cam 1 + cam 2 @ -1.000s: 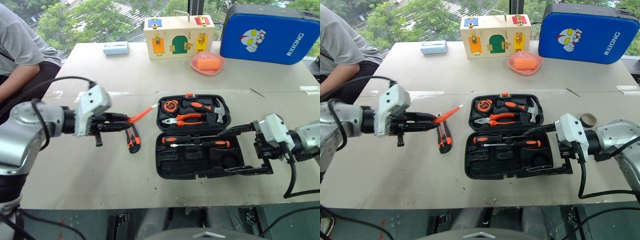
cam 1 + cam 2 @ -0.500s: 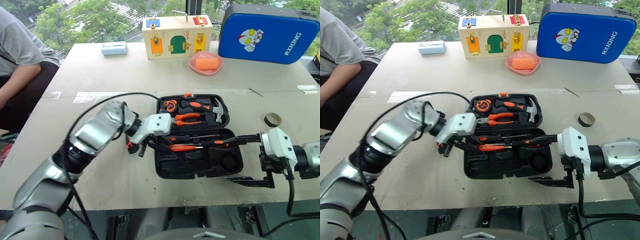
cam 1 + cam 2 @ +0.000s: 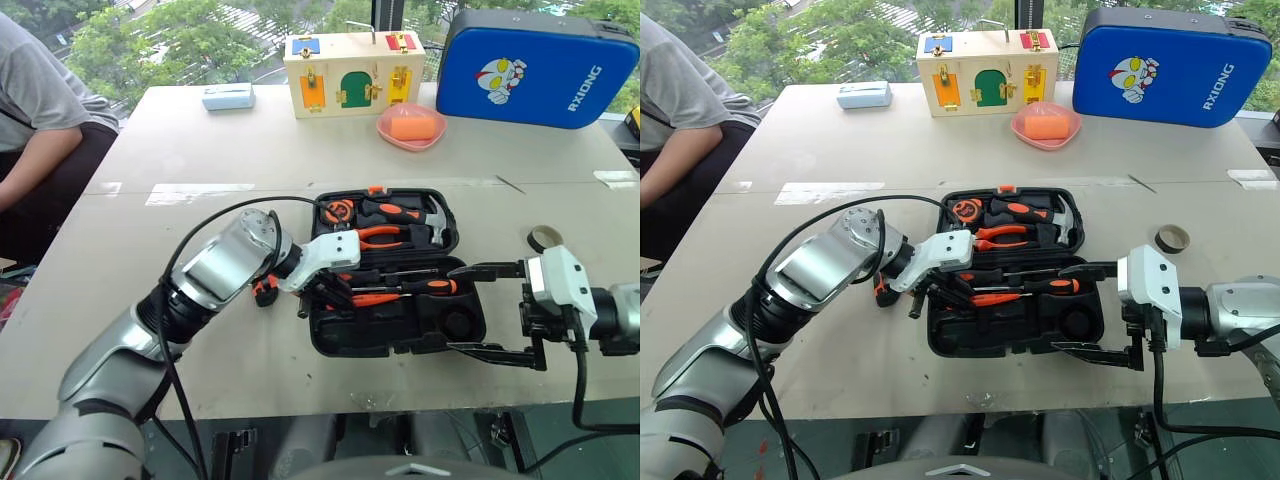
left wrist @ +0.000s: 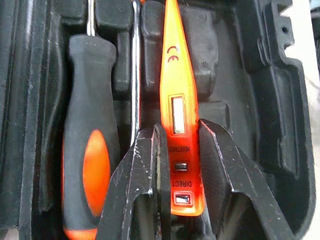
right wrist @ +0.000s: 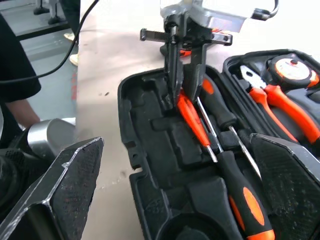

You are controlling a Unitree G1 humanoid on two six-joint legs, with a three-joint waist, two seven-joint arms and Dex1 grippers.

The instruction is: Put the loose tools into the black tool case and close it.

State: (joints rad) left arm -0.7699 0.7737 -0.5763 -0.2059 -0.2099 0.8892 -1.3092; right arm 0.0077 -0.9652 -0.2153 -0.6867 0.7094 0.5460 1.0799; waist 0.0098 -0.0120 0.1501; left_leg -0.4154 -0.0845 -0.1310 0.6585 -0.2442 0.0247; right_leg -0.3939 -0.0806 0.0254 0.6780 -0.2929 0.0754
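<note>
Left gripper (image 4: 177,165) clamps tester screwdriver (image 4: 176,100) inside tool case (image 3: 330,345)

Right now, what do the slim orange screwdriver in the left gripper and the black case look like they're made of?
The slim orange screwdriver, clamped in the left gripper, looks like glossy, slightly see-through plastic: printed marks and a small window show on its body. The black case looks like matte moulded plastic, judging by its dull sheen and the tool-shaped recesses with rounded edges. Neither can be confirmed by look alone.
</note>
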